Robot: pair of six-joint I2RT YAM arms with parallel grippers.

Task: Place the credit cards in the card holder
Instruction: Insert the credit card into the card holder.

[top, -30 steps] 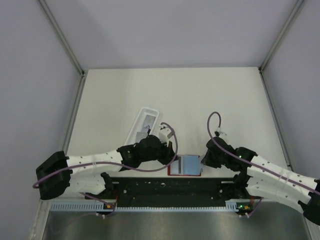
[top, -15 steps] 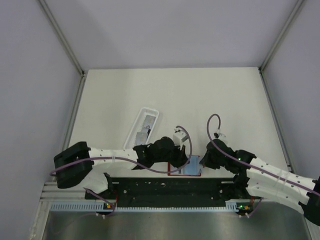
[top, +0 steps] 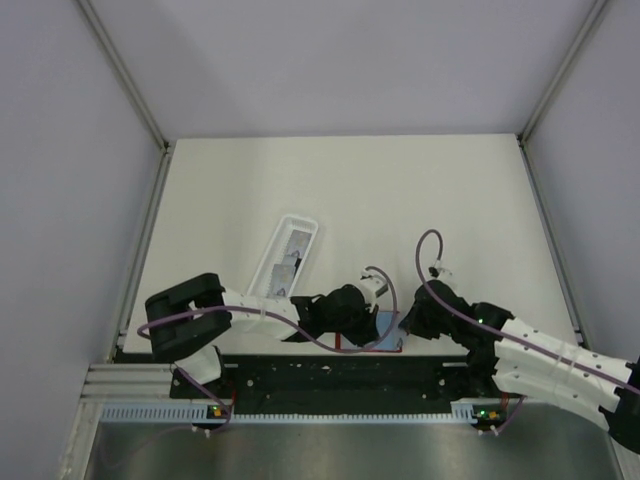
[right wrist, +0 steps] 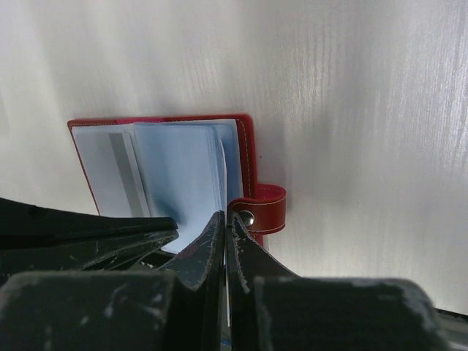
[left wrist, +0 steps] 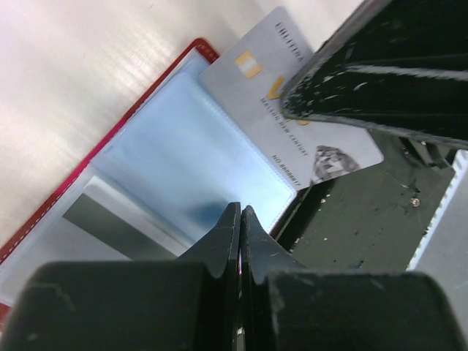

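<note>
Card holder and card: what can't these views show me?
Left wrist view: right gripper covers the middle of the credit card's far edge; left gripper blocks the card holder's near edge.
Right wrist view: card edge-on only; entry into a sleeve unclear.
Top view: left arm hides most of the card holder; white tray's contents too small.

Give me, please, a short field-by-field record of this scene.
card holder: red, lying open, pale sleeves up
clasp tab: sticks out from one side of the holder
left claw: shut, tips over the open sleeves
right claw: shut, tips beside the clasp tab
credit card: grey, at the holder's edge, partly hidden by the right claw; gripped or not, unclear
white tray: beyond the left arm, contents too small to tell
</note>
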